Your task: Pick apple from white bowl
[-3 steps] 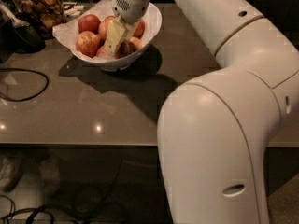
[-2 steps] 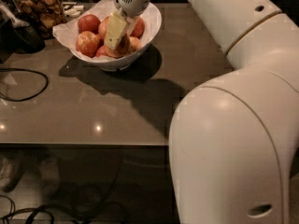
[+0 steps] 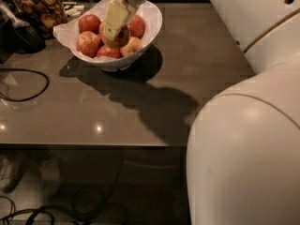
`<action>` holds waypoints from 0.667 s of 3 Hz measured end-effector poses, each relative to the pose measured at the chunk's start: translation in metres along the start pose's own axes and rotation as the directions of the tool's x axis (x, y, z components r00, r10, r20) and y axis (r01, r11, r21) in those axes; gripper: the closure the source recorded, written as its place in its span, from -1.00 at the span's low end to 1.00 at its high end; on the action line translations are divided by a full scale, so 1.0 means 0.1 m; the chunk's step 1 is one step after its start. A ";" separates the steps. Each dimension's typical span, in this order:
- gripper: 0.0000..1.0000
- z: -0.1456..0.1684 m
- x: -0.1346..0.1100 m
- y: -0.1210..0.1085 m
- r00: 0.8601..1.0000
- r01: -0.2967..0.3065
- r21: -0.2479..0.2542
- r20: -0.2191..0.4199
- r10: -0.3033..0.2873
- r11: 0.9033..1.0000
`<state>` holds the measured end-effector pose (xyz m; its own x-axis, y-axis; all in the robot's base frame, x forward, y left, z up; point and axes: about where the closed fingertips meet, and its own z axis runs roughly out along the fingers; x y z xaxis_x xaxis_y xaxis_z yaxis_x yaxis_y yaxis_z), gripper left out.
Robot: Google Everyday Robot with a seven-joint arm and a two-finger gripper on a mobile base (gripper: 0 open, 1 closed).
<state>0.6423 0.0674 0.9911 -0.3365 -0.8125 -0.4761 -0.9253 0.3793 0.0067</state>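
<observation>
Gripper (image 3: 116, 32) risen slightly over bowl (image 3: 151, 22), far-left corner of surface (image 3: 140, 111); fingers (image 3: 114, 18) pinching apple (image 3: 123, 37); lift apparently begun.

The one camera looks steeply down from above, close behind the big white arm (image 3: 243, 163), across the table (image 3: 211, 64) to its far side, where the gripper (image 3: 115, 28) hangs over the white bowl (image 3: 153, 22).

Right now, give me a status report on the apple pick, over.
Hand over the white bowl, on the apple. Apple in the gripper, lifted above the other apples in the bowl. Jar apart, far left.
</observation>
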 end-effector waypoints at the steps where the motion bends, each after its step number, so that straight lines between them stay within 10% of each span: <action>1: 1.00 -0.11 -0.05 0.05 0.999 0.030 -0.016 0.031 -0.030 0.999; 2: 1.00 -0.47 -0.17 0.29 0.985 0.138 -0.031 0.106 -0.134 0.990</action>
<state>0.6130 0.0712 1.0401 -0.1887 -0.8044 -0.5634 -0.9679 0.2494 -0.0319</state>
